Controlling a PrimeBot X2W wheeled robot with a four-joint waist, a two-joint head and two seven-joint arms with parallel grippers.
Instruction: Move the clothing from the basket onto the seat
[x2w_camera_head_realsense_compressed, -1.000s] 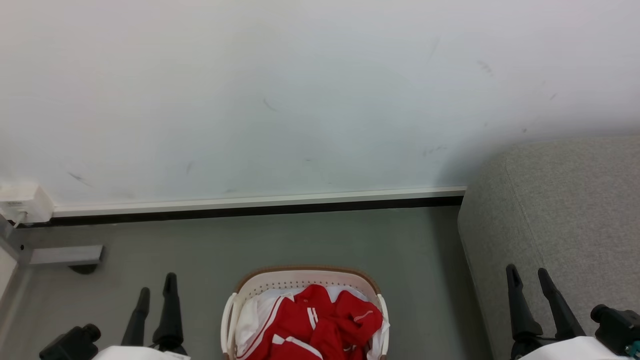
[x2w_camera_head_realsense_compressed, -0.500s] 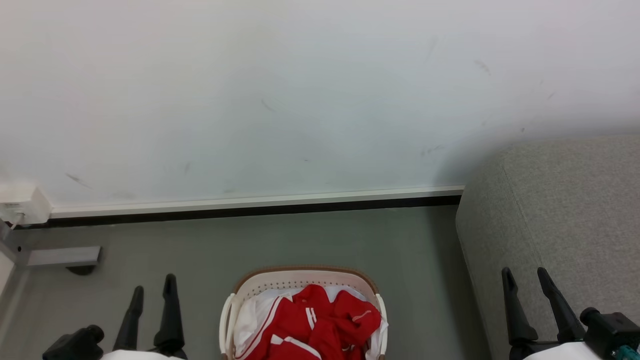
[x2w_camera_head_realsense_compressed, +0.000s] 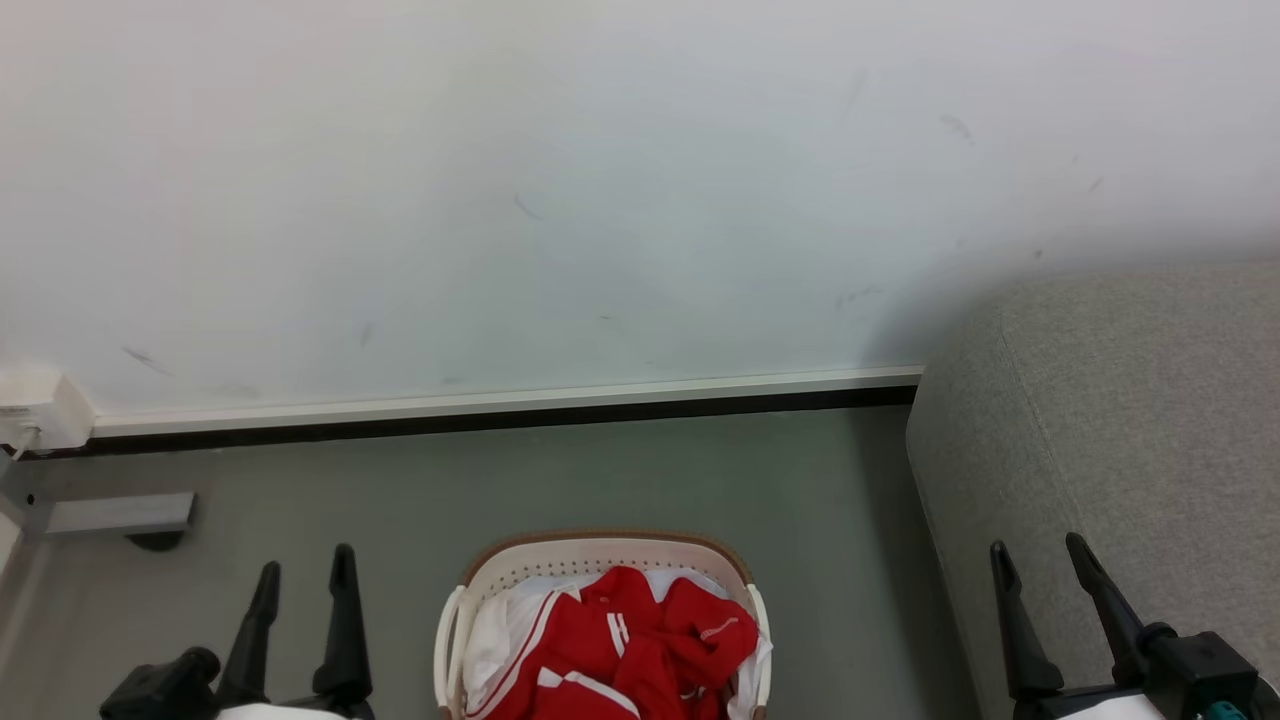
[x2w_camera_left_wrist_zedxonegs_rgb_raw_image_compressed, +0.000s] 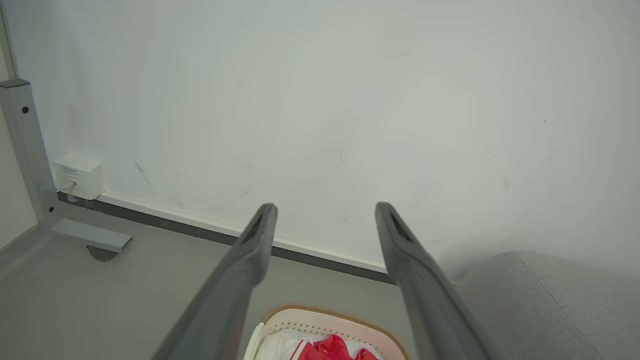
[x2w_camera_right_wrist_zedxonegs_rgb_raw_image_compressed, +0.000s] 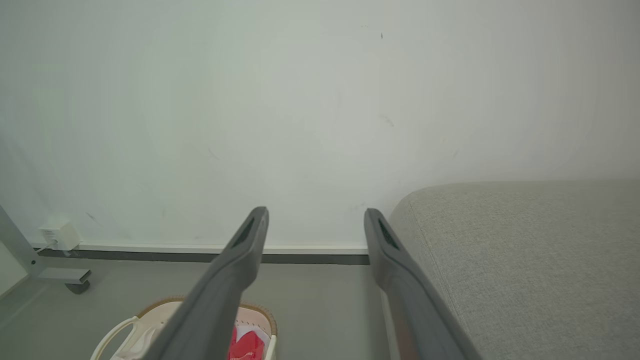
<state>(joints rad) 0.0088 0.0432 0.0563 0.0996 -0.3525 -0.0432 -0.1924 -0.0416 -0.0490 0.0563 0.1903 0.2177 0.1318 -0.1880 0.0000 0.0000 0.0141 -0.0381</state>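
Faintly, wall box (x2w_camera_left_wrist_zedxonegs_rgb_raw_image_compressed: 79, 176) label illegible

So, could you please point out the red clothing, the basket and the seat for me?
red clothing (x2w_camera_head_realsense_compressed: 640, 650), head view, on the top red fold.
basket (x2w_camera_head_realsense_compressed: 600, 543), head view, on its far rim.
seat (x2w_camera_head_realsense_compressed: 1130, 420), head view, on its grey fabric top.

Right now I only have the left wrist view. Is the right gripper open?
Observer: Yes. The right gripper is open and empty, in front of the sofa side.
Operator: How much is in the basket?
Observer: Red clothing with white stripes is piled across the basket.
Operator: Where's my left gripper relative to it?
Observer: The left gripper is open, off to the basket's left over the floor, not touching it.
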